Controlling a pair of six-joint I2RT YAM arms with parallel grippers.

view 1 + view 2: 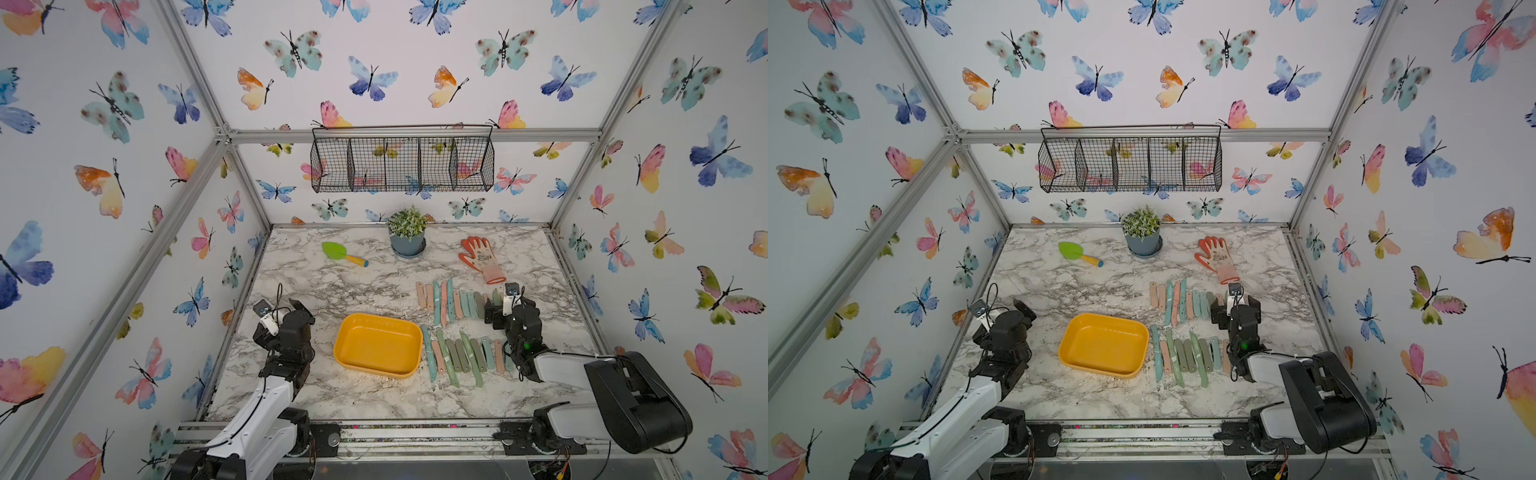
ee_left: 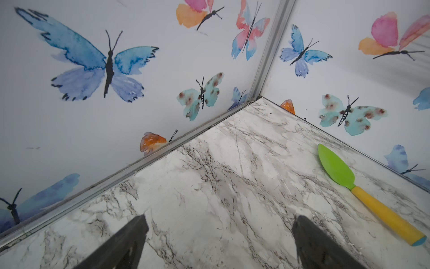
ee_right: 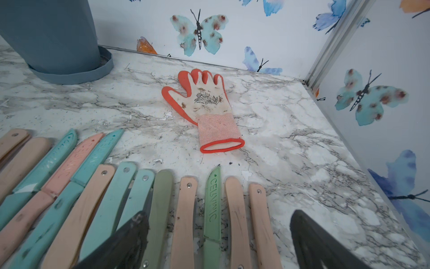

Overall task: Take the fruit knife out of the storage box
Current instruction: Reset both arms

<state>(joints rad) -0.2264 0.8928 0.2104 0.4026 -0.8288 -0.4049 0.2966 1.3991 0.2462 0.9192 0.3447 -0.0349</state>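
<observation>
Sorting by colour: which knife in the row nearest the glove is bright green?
The sheathed knife flanked by two peach handles, third from the row's end; the others are teal, pink, peach or olive.

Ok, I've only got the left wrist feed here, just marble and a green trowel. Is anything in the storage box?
Observer: No. In both top views the storage box shows only its bare yellow-orange floor.
Operator: Where are the knives, then?
Observer: The fruit knives lie side by side in two rows on the table, beside the box on the right arm's side.
Operator: And the right gripper?
Observer: The right gripper is open with nothing in it, over the outer end of the far row, just short of the glove.
</observation>
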